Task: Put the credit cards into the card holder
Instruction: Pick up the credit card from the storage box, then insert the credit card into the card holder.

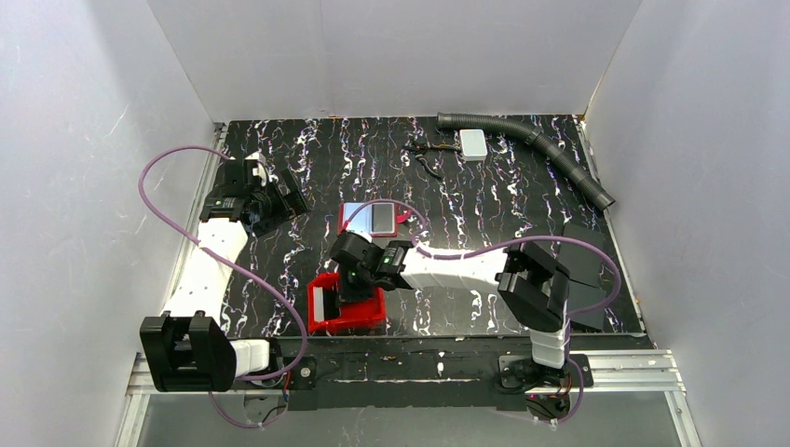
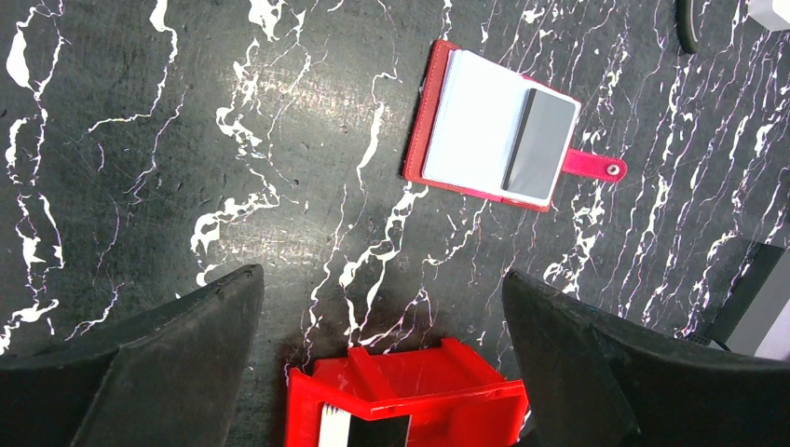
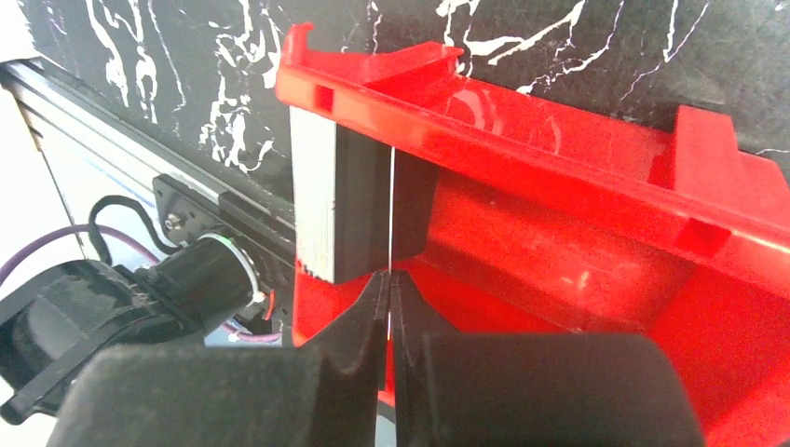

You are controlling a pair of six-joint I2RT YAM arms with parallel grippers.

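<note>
The card holder (image 1: 359, 217) lies open on the black marbled table, its pale inside up and its snap tab to the right. It also shows in the left wrist view (image 2: 466, 130). A grey credit card (image 2: 540, 144) lies on its right half. My right gripper (image 3: 389, 279) is down inside the red bin (image 3: 578, 223), shut on a thin credit card (image 3: 392, 205) seen edge-on; in the top view this gripper (image 1: 355, 284) sits over the bin. A white and black stack (image 3: 335, 209) stands against the bin's end wall. My left gripper (image 2: 382, 279) is open and empty, above the table, left of the wallet.
The red bin (image 1: 321, 326) sits near the table's front edge. A white box (image 1: 473, 142) and a grey corrugated hose (image 1: 540, 149) lie at the back right. Black flat sheets (image 1: 582, 270) lie at the right edge. White walls enclose the table.
</note>
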